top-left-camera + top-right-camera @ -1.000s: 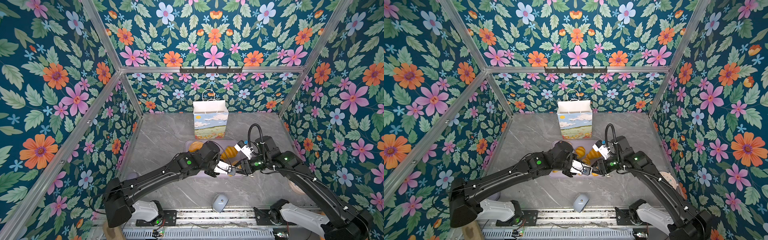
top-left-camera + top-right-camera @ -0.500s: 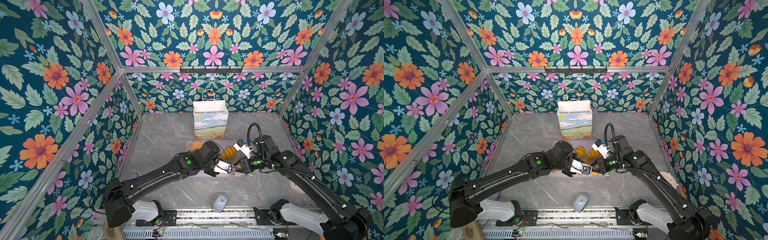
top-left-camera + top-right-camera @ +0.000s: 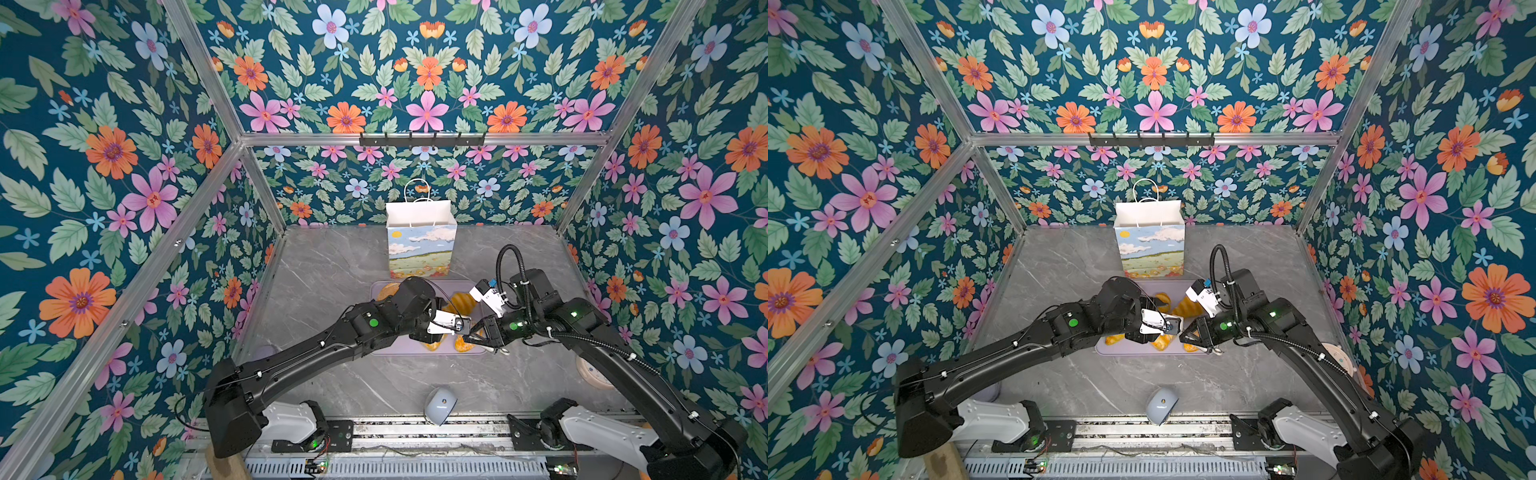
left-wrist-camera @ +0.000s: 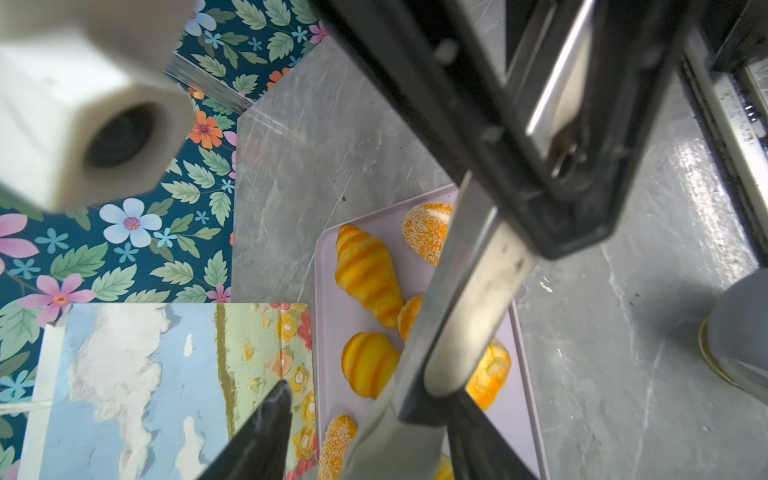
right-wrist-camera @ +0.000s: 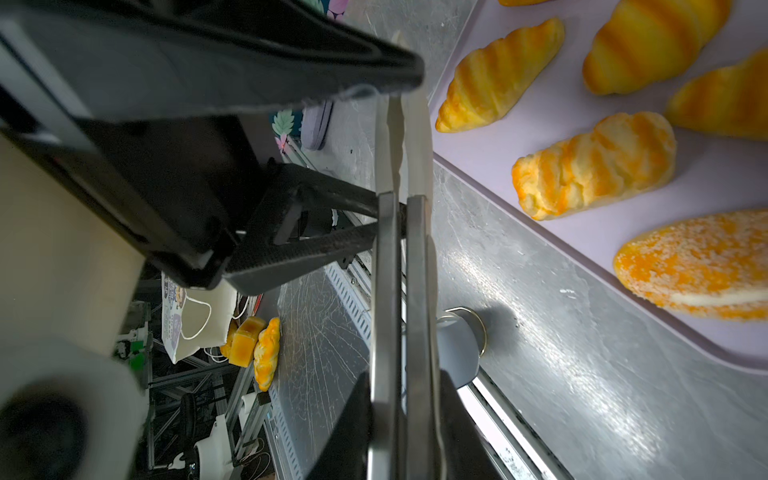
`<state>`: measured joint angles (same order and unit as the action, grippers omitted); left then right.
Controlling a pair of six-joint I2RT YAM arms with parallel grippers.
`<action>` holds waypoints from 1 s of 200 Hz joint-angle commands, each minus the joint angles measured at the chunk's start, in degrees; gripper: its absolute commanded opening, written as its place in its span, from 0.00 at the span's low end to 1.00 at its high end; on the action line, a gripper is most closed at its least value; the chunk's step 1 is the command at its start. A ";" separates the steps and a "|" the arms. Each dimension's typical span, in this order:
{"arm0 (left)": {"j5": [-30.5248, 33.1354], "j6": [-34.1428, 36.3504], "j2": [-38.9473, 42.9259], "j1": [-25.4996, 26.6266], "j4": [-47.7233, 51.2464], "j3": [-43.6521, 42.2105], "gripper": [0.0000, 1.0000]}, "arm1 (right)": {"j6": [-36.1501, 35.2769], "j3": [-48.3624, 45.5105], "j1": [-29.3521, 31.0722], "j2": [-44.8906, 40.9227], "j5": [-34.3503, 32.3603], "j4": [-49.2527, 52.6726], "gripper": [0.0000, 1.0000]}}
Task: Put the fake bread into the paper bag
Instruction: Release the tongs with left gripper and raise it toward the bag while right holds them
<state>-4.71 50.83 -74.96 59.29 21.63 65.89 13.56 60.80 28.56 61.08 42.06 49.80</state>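
Note:
The paper bag (image 3: pixel 420 245) (image 3: pixel 1150 249) stands upright and open at the back of the table, with its printed side also in the left wrist view (image 4: pixel 166 374). Several pieces of fake bread lie on a lilac tray (image 3: pixel 399 348) in front of it: a croissant (image 4: pixel 365 270), a ridged roll (image 4: pixel 368 363) and a seeded bun (image 5: pixel 694 266). Both grippers meet above the tray's near edge. My right gripper (image 5: pixel 405 382) (image 3: pixel 480 334) is shut on metal tongs (image 5: pixel 386 249), pressing their arms together. My left gripper (image 4: pixel 370 399) (image 3: pixel 463 328) is open, and the tongs (image 4: pixel 469 299) pass between its fingers.
A pale grey rounded object (image 3: pixel 440 405) sits near the front rail. A round tan disc (image 3: pixel 592 372) lies by the right wall, partly under the right arm. Floral walls close in the table on three sides. Beyond the front rail lie another bag and bread pieces (image 5: pixel 257 345).
My left gripper's jaws have opened off the tongs, while the right gripper has closed further on them. Both arms have stayed almost where they were.

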 commanded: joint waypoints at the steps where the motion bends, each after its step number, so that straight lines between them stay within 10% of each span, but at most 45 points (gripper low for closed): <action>1: -1.98 -2.79 1.54 -0.48 -3.68 -0.24 0.67 | -0.40 1.40 0.10 0.27 -4.80 4.94 0.21; 99: 2.93 -28.69 7.73 -9.33 -17.19 -4.67 0.67 | 3.72 12.48 0.14 2.98 -32.34 23.39 0.21; 200: 16.05 -40.06 7.62 -16.71 -32.25 -16.13 0.60 | 24.84 12.41 3.42 -1.98 -35.92 32.36 0.18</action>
<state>7.60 12.97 -66.50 42.78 -5.32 50.76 30.72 73.58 30.00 59.07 7.01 78.74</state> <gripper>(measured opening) 0.611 0.240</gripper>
